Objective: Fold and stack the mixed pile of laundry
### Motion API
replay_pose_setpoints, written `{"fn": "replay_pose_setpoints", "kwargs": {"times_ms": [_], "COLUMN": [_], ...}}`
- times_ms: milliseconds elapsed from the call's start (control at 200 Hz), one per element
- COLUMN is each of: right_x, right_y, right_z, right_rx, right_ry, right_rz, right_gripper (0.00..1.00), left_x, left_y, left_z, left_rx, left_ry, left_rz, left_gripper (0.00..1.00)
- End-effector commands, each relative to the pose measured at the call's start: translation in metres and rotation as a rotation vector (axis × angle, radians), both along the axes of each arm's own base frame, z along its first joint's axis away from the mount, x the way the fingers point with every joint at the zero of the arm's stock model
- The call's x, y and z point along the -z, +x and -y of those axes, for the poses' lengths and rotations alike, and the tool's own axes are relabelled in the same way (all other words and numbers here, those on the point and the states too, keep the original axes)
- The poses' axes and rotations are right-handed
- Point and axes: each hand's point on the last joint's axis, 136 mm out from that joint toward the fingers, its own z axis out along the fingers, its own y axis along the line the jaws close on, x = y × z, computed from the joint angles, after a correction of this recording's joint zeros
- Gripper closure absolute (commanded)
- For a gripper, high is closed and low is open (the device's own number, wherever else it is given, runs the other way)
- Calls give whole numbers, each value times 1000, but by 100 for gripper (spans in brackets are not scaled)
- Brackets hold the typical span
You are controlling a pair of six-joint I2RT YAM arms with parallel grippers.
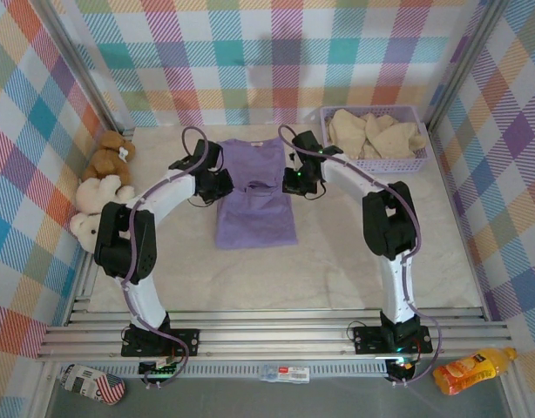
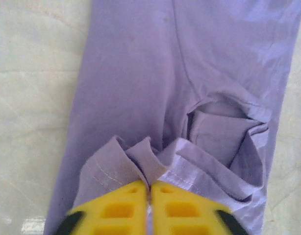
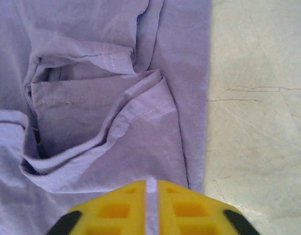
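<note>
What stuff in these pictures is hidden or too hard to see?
- Top view: side edges of the purple shirt, covered by the left arm and right arm.
- Left wrist view: base of the left gripper, cut off by the bottom edge.
- Right wrist view: how much shirt the right gripper pinches, hidden between its fingers.
- Top view: shape of the cream garment, crumpled inside the basket.

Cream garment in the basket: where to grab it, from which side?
Pinch a raised fold on top of the cream garment, coming straight down from above. It lies crumpled in the basket, whose walls block any side approach; the humps likely offer a pinchable ridge.
</note>
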Motion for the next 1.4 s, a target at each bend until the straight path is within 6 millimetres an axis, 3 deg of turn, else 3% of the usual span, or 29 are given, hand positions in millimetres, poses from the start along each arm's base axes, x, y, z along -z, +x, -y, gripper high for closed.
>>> {"fn": "replay_pose_setpoints", "kwargs": {"times_ms": [0,95,245,475,560,595,705,795,865,990,1200,1315,1395], "right_x": [10,19,34,48,51,51,39,19,4,-4,35,40,24], "right_y": [-2,2,8,9,8,8,9,9,8,0,0,9,14], "right_z": [-6,-8,-12,-23,-22,-22,-22,-18,-10,8,24,13,13], "right_rx": [-49,-62,-68,-75,-71,-70,-66,-56,-34,22,84,53,50], "right_ry": [-22,-49,-66,-59,-65,-66,-61,-63,-72,-99,-142,-121,-130], "right_rz": [8,10,-10,-39,-50,-49,-32,2,31,49,-41,-49,-27], "right_gripper": [77,67,60,63,69,77,97,100,100,100,100,69,61], "left_x": [3,15,30,54,64,68,76,82,83,78,79,67,44], "left_y": [-8,-14,-17,-27,-33,-35,-38,-38,-37,-33,-30,-30,-29], "left_z": [-16,-22,-19,-26,-31,-32,-33,-34,-34,-32,-28,-33,-39], "left_rx": [-43,-54,-33,-45,-51,-52,-53,-53,-55,-56,-43,-56,-60], "left_ry": [49,71,64,104,122,130,138,145,147,141,129,161,190], "left_rz": [-47,-66,-94,-142,-170,-180,-195,-207,-211,-197,-213,-214,-192], "left_gripper": [53,31,28,36,37,37,48,68,71,66,41,34,31]}}
